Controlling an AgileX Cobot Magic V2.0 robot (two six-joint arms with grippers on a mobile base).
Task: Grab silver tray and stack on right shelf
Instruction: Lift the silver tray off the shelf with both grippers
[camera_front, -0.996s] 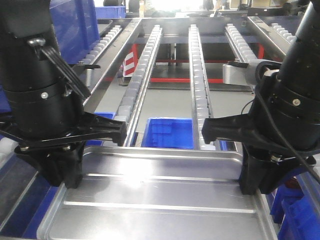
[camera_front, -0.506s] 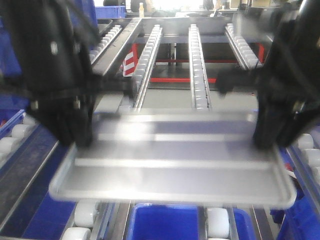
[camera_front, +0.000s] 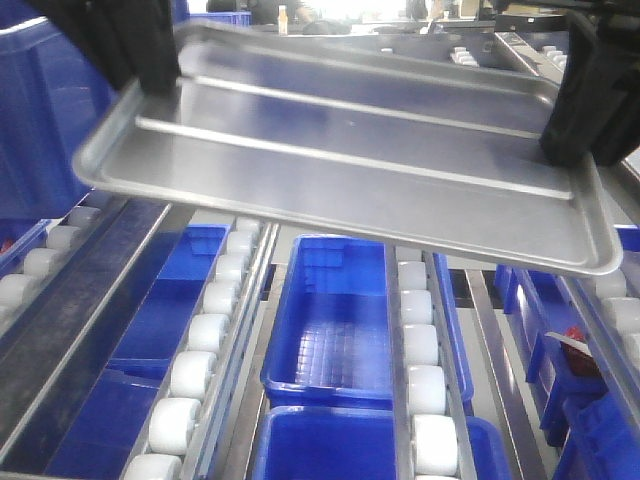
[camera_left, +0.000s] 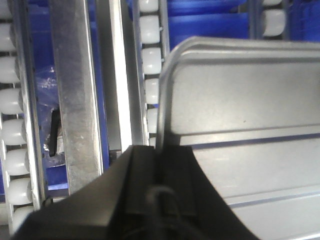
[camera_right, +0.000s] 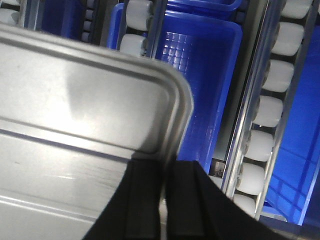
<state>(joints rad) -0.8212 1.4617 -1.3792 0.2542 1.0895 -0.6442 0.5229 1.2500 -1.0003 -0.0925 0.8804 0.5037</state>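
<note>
The silver tray (camera_front: 350, 140) hangs in the air across the top of the front view, shiny, with two long ribs on its floor. It tilts, its right end lower. My left gripper (camera_front: 150, 75) is shut on the tray's left rim, and my right gripper (camera_front: 572, 140) is shut on its right rim. In the left wrist view the black jaws (camera_left: 160, 150) pinch the rim of the tray (camera_left: 240, 100). In the right wrist view the gripper (camera_right: 164, 167) clamps the rim near a rounded corner of the tray (camera_right: 75, 100). Of the right shelf, only a rail of small rollers (camera_front: 548, 52) shows past the tray's far edge.
Under the tray run steel tracks with large white rollers (camera_front: 205, 335) (camera_front: 420, 340). Blue bins (camera_front: 335, 310) sit below them, with more at the right (camera_front: 580, 390). A tall blue crate (camera_front: 40, 110) stands at the left.
Both arms have lifted the tray from low in front of the camera to high in the view. It now tilts down to the right, and the roller tracks and bins show beneath it.
</note>
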